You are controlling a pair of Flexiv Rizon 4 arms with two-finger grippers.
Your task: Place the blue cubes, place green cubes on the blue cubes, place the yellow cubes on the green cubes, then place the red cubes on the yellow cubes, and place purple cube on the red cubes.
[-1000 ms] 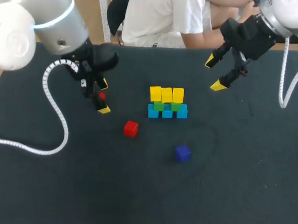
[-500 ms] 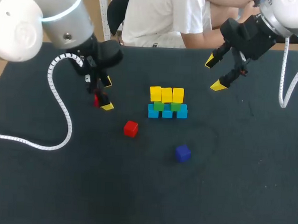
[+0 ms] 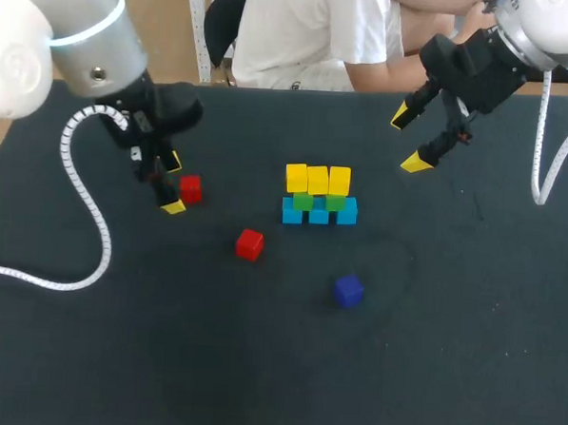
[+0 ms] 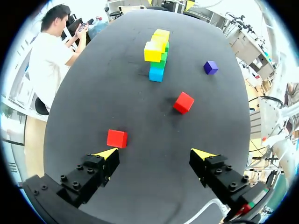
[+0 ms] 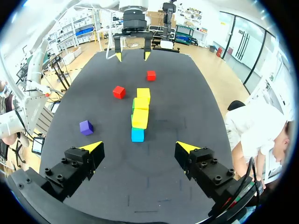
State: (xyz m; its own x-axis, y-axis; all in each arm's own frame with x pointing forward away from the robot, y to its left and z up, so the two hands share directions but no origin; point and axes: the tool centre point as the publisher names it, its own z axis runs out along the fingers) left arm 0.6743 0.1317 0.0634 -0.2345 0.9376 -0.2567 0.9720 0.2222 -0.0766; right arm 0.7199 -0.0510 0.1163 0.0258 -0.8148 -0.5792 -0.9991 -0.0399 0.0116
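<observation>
Since three yellow cubes (image 3: pixel 317 179) already top the green cubes (image 3: pixel 318 202) and blue cubes (image 3: pixel 319 212) at the middle of the table (image 3: pixel 448 354), I judge the red layer to be the step in hand. From above, the left gripper (image 3: pixel 174 183) hangs with its fingers spread wide and empty, just left of a red cube (image 3: pixel 191 189) that sits well left of the stack. A second red cube (image 3: pixel 249 244) lies nearer, and the purple cube (image 3: pixel 348 290) nearer still, to the right. The left wrist view shows the red cube (image 4: pixel 117 138) just ahead of one fingertip (image 4: pixel 106 153), not centred between the two. The next move therefore likely calls for a sideways shift before lowering and closing. The right wrist view shows the right gripper (image 5: pixel 139 147) wide open and holding nothing, with the stack ahead of it and well apart. Nothing seems to block the way from cube to stack.
</observation>
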